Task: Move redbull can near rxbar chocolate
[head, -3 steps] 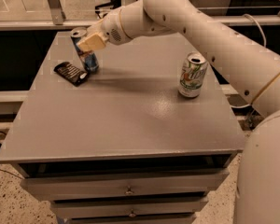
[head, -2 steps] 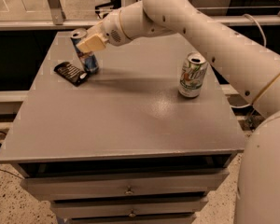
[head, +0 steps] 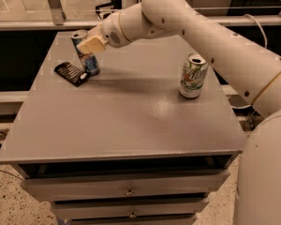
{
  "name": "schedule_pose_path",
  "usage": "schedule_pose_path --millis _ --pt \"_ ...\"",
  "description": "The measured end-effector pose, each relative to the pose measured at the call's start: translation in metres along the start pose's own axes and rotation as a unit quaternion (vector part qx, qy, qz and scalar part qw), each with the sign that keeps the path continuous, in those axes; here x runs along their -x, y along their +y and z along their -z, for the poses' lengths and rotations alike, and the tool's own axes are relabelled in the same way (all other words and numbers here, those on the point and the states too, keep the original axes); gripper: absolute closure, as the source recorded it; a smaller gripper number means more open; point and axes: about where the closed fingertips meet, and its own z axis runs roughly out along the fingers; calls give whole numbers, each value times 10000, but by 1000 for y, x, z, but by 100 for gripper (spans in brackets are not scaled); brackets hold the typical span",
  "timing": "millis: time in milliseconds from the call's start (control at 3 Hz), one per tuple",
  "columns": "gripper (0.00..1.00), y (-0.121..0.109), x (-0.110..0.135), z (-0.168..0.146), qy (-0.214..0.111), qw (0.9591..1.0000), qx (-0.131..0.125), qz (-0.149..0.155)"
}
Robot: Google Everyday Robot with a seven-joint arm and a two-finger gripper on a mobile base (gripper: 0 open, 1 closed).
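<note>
The redbull can (head: 90,64) stands slightly tilted at the far left of the grey table (head: 131,121), its base touching the tabletop. The rxbar chocolate (head: 71,73), a flat dark wrapper with white text, lies right beside the can on its left, almost touching it. My gripper (head: 88,46) reaches in from the right and is opening around the upper half of the can. One pale finger (head: 92,44) covers the can's front; the other finger is hidden behind it.
A wider white-and-green soda can (head: 192,76) stands upright at the right side of the table. My arm (head: 201,32) crosses above the table's back right part. Drawers (head: 129,191) sit below the front edge.
</note>
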Motion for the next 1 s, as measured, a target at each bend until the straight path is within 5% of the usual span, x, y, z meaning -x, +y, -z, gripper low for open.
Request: schedule_pose_path --millis 333,1000 --pt "5 -1 -3 -1 20 10000 -4 -28" --pt "0 -3 -8 5 53 9999 -78 -66"
